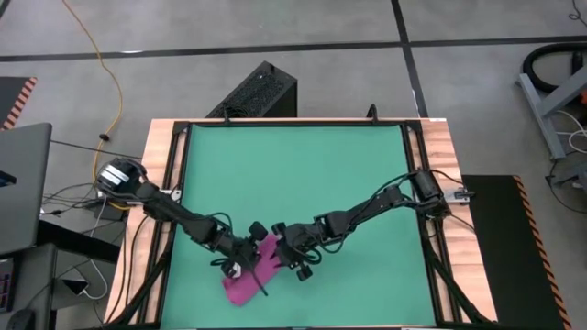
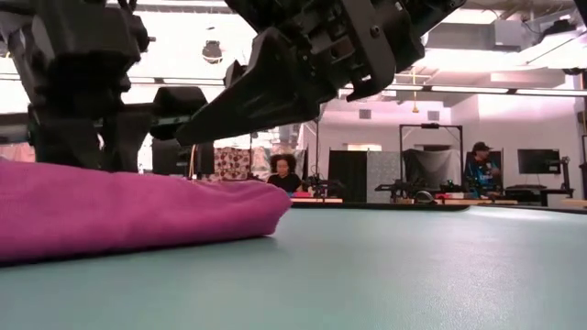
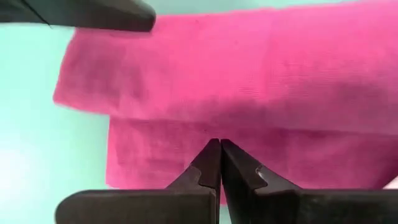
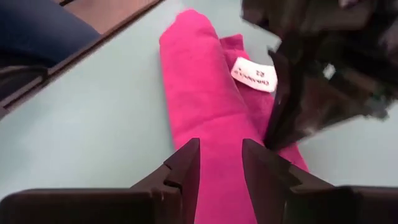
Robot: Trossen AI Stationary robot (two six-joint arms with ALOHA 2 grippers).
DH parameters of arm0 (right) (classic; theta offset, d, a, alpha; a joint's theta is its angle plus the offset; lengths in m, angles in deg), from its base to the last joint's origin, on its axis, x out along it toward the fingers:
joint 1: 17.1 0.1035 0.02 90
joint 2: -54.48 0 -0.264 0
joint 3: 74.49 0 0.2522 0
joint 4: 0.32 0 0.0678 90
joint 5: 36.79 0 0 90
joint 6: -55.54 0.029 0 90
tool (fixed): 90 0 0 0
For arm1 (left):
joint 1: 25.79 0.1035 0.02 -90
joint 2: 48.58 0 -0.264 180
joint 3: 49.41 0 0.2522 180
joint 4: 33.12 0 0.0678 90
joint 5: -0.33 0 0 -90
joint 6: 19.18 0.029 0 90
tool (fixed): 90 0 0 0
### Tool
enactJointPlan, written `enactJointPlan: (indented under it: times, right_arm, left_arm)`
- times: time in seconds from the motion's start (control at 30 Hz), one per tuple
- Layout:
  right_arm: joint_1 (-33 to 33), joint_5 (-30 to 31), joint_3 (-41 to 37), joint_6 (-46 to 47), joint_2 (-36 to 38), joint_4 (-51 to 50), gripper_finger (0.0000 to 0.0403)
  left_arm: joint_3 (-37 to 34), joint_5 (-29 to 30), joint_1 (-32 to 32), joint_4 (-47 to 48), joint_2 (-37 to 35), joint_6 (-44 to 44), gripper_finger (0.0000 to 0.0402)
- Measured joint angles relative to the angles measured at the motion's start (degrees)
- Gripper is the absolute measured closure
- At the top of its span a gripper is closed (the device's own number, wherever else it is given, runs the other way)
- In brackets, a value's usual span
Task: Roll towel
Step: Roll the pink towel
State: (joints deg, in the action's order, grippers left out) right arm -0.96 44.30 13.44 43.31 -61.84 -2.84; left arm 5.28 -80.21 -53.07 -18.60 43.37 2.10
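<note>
So, both grippers over the soft magenta cloth towel [image 1: 246, 282]

Left gripper [image 3: 219, 144] fingers pinched together, right gripper [image 4: 221, 163] fingers parted above the towel on the green bench [image 1: 303, 174].

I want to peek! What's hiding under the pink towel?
Only the green table shows around the towel. Its folded layers cover whatever lies beneath. On top, the shut left pincer presses down beside the white tag.

A robotics lab or workshop: a green-topped table [image 1: 293, 165] on a bare concrete floor [image 1: 275, 37], with seated people [image 2: 284, 172] at monitor-laden workstations [image 2: 537, 163] beyond, under ceiling strip lights [image 2: 514, 92].
</note>
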Motion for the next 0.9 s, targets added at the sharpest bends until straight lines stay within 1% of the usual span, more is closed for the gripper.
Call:
enactJointPlan:
  times: [0.13, 0.3, 0.43, 0.6, 0.73, 0.83, 0.9]
  right_arm:
    - [0.49, 0.2, 0.0, 0.12, 0.0, -0.3, 0.0258]
    - [0.7, -0.07, 0.0, -0.01, 0.0, 0.84, 0.0252]
    - [0.68, -0.07, 0.0, -1.43, 0.0, 0.58, 0.0245]
    - [0.05, -0.14, 0.0, -4.23, -0.01, 1.72, 0.0237]
    - [-0.88, -0.28, 0.0, -4.8, -0.04, 1.34, 0.0236]
    - [-1.32, -0.47, 0.0, -4.38, -0.27, 1.0, 0.0237]
    - [-1.29, -2.09, 0.0, -3.97, -0.28, 0.59, 0.0237]
  left_arm:
    - [0.12, 0.29, 0.11, 0.0, -0.04, 1.82, 0.0401]
    - [0.57, 0.27, -1.03, 0.91, -0.12, -1.14, 0.0401]
    - [0.57, 2.48, -2.12, 4.26, -0.56, -4.29, 0.0402]
    - [0.57, 1.52, -2.37, 4.98, -0.15, -5.96, 0.0401]
    - [0.57, 1.34, -2.23, 3.34, -0.15, -5.86, 0.0401]
    - [-0.18, 1.29, -2.15, 0.3, -0.15, -4.23, 0.0401]
    - [-1.32, 1.27, -2.15, -1.56, -0.13, -3.25, 0.0401]
